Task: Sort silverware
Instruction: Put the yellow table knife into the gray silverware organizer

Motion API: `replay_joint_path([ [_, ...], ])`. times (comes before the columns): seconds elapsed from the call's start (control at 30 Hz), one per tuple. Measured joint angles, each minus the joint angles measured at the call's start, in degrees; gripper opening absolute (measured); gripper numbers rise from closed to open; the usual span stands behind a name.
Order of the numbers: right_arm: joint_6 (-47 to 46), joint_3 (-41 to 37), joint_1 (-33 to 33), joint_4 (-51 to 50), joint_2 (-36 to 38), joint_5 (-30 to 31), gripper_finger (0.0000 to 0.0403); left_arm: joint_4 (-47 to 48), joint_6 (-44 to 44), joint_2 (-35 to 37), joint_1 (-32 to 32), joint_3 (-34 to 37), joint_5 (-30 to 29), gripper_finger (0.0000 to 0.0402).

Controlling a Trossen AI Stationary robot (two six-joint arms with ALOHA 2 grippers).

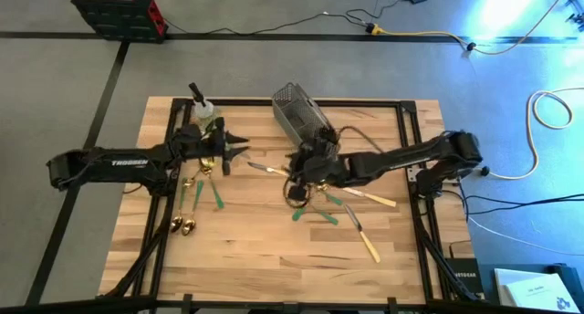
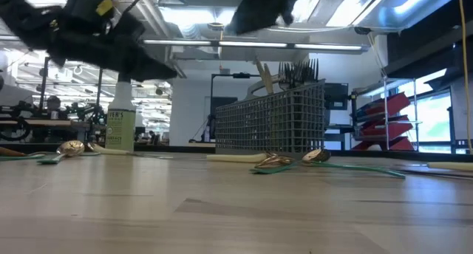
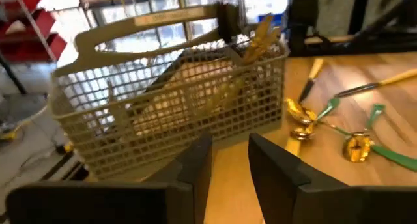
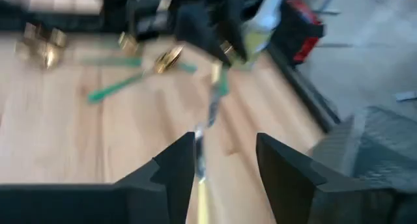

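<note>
Silverware scattered on pale wood-plank table (image 1: 274, 259), mesh caddy part-filled.
My right gripper (image 4: 225, 162) hovered centre frame, dark fingers parted, nothing gripped; my left gripper (image 3: 229, 160) sat centre-left, narrow gap, empty. Slim gold spoons (image 1: 182, 225), green-handled pieces (image 1: 315, 214) and cream-handled knife (image 1: 368, 246) lay flat; grey wire-mesh caddy (image 1: 301, 113) at upper centre held upright forks (image 2: 295, 71).

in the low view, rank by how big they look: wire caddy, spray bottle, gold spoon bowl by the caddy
1. wire caddy
2. spray bottle
3. gold spoon bowl
The spoon lies slightly nearer the camera, yet looks smallest.
</note>
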State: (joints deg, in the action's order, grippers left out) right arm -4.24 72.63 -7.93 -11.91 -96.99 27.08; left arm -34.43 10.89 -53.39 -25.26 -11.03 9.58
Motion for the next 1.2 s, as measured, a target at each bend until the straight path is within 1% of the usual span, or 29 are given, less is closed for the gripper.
replay_joint_path([
  [0.07, 0.1, 0.0, 0.3, 1.1, -3.2, -2.4, 0.0143, -4.6, 0.2, 0.0, 0.2, 2.5, -0.2, 0.0086],
  [0.13, -0.4, 0.1, 1.0, 1.3, -5.9, -4.1, 0.0138, -6.9, 0.5, 0.0, 0.2, 4.0, -0.3, 0.0086],
  [0.33, -1.6, 4.7, 4.4, -2.7, -12.4, -7.4, 0.0127, -6.9, 0.7, 0.0, 0.2, 4.3, -0.8, 0.0086],
  [0.4, -1.3, 7.2, 5.0, -5.4, -14.3, -7.9, 0.0127, -7.1, 0.7, 0.0, 0.2, 4.3, -0.8, 0.0086],
  [0.57, -0.7, 13.7, 6.1, -16.3, -17.9, -8.0, 0.0127, -6.9, 0.7, 0.0, 0.2, 4.3, -0.9, 0.0086],
  [0.7, -0.3, 18.8, 5.3, -26.8, -19.2, -4.2, 0.0127, -6.8, 0.7, 0.0, 0.2, 4.3, -0.9, 0.0086],
  [0.8, -1.2, 22.8, 4.6, -34.6, -19.3, 0.8, 0.0127, -6.7, 0.7, 0.0, 0.2, 4.3, -0.9, 0.0086],
  [0.9, -2.1, 27.5, 3.5, -39.7, -19.1, 2.8, 0.0127, -6.7, 0.7, 0.0, 0.2, 4.3, -0.9, 0.0086],
  [1.0, -0.3, 32.2, 1.5, -41.9, -19.1, 4.1, 0.0127, -6.8, 0.7, 0.0, 0.2, 4.3, -0.9, 0.0086],
  [1.13, 0.2, 39.3, -1.5, -48.3, -19.1, 10.2, 0.0126, -6.8, 0.1, 0.0, 0.2, 4.3, -0.9, 0.0086],
  [1.2, -0.3, 42.0, -2.6, -52.2, -19.1, 13.7, 0.0126, -5.8, 1.5, 0.0, 0.2, 4.3, -0.5, 0.0086],
])
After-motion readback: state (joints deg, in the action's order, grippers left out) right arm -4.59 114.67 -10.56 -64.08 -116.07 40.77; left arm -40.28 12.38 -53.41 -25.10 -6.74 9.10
